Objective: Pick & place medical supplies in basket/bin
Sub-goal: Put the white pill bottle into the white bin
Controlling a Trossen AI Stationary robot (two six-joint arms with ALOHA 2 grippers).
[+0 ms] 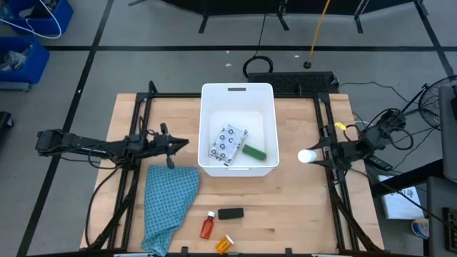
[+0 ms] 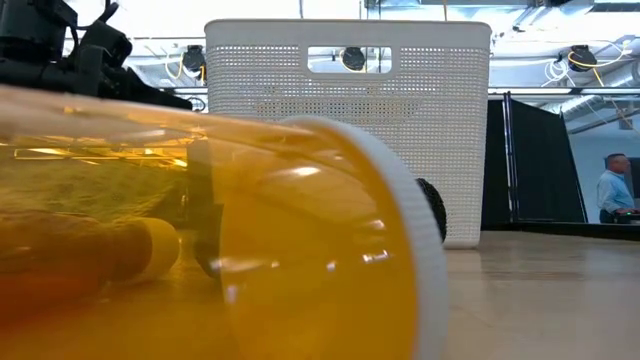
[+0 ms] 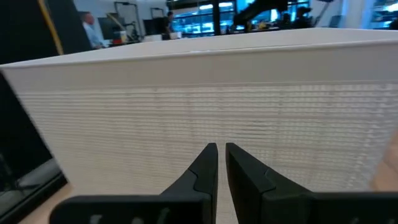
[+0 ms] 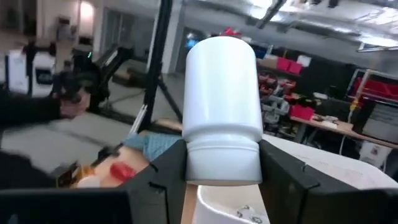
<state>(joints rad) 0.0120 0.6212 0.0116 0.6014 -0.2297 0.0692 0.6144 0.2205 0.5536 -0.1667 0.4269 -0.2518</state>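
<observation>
Two supplies in the tub [image 1: 211, 96], five outside.

This is a robotics lab or workshop inside a large industrial hall. A wooden table [image 1: 285, 200] stands on a grey concrete floor [image 1: 143, 28] marked with dark lines, with cables [image 1: 257, 68] trailing across it. Blue storage bins [image 1: 32, 28] sit at the far left and a fan [image 1: 437, 103] at the right. Behind the table there are black curtain partitions [image 2: 545, 165], ceiling pipes and lamps [image 2: 585, 60], shelves with red boxes [image 4: 298, 112], and a person [image 2: 612, 190] standing far off at the right.
</observation>
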